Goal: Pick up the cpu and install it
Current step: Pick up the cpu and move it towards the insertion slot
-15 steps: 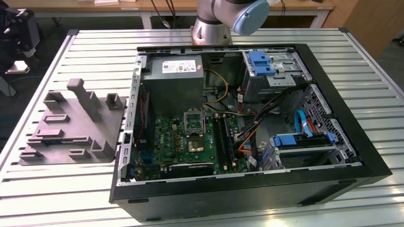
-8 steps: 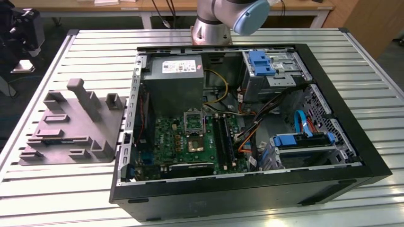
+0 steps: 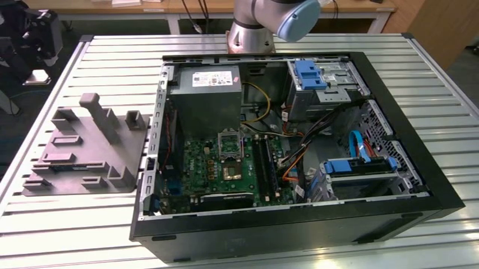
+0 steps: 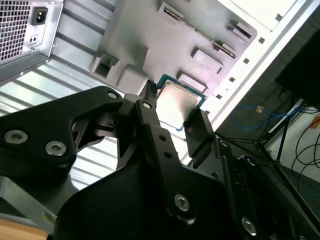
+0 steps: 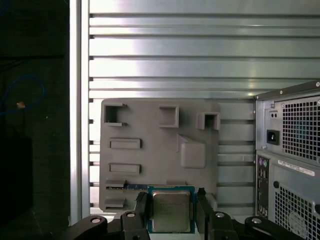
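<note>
Item one, nearest the wrist cameras: the black two-finger gripper (image 5: pixel 171 212), its fingers (image 5: pixel 142 206) drawn in narrow and clamped on two opposite edges of the cpu (image 5: pixel 171 210). We record the cpu as a thin square chip, silvery-grey lid facing up and a green-blue border around it. In both wrist views it is carried between the fingertips and appears raised off what lies beneath it. The second wrist view gives the same grip (image 4: pixel 174 107) from an angle, with one corner of the cpu (image 4: pixel 181 101) clear of the fingers. Item two, beneath the chip: the grey plastic tray (image 5: pixel 150 130) with moulded pockets and upright posts, lying on the slatted aluminium table (image 5: pixel 175 50). Item three, beside the tray: the perforated rear panel of the desktop computer case (image 5: pixel 295 150). In the exterior view we take the open case (image 3: pixel 299 224) as the dial centre. The tray (image 3: pixel 82 154) sits at nine o'clock, on the exterior view's left, just beside the case wall. Within the case the green motherboard (image 3: pixel 217 168) with its metal-framed socket (image 3: pixel 228 166) is at seven o'clock. The grey power supply (image 3: pixel 206 101) is at eleven o'clock, and a blue-latched drive bay (image 3: pixel 311 75) at one o'clock. Farthest, at twelve o'clock, stands the arm's base (image 3: pixel 250 33).
</note>
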You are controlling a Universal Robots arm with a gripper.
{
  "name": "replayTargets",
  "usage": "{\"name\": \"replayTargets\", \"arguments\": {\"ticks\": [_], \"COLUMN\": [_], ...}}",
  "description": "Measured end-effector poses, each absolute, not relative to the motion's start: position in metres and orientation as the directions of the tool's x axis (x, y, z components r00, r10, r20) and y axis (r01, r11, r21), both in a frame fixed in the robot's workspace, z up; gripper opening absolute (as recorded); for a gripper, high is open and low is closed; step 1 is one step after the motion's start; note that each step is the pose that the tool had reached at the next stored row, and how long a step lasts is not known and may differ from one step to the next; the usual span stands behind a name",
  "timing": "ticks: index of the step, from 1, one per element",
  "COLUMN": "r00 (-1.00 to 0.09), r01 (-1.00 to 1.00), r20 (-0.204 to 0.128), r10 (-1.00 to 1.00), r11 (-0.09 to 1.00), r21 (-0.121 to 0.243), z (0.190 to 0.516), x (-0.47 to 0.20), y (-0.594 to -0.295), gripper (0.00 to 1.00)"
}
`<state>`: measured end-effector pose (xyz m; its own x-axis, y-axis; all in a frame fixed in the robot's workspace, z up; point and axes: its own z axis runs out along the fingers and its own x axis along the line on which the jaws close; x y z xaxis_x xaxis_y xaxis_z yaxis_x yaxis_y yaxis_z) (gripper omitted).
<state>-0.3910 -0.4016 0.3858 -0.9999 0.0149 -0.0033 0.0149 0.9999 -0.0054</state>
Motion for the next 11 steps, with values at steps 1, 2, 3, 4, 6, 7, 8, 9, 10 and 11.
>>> {"name": "replayTargets", "arguments": {"ticks": [1,2,3,4,6,7,8,9,10,11], "r00": [-1.0,-1.0,-1.0,-1.0,-1.0,-1.0,-1.0,-1.0,-1.0,-1.0], "r01": [0.015,0.015,0.015,0.015,0.015,0.015,0.015,0.015,0.015,0.015], "r20": [-0.003,-0.003,-0.003,-0.003,-0.003,-0.003,-0.003,-0.003,-0.003,-0.003], "r10": [0.015,0.015,0.015,0.015,0.015,0.015,0.015,0.015,0.015,0.015], "r11": [1.0,1.0,1.0,1.0,1.0,1.0,1.0,1.0,1.0,1.0], "r21": [-0.005,-0.005,-0.005,-0.005,-0.005,-0.005,-0.005,-0.005,-0.005,-0.005], "z": [0.3857,0.3857,0.3858,0.3857,0.3857,0.3857,0.3857,0.3857,0.3857,0.3857], "x": [-0.3896,-0.3882,-0.3868,-0.3849,-0.382,-0.3814,-0.3813,-0.3813,-0.3812,-0.3811], "y": [-0.4016,-0.4016,-0.4016,-0.4016,-0.4016,-0.4015,-0.4016,-0.4015,-0.4016,-0.4016], "gripper": [0.47,0.47,0.47,0.47,0.47,0.47,0.47,0.47,0.47,0.47]}}
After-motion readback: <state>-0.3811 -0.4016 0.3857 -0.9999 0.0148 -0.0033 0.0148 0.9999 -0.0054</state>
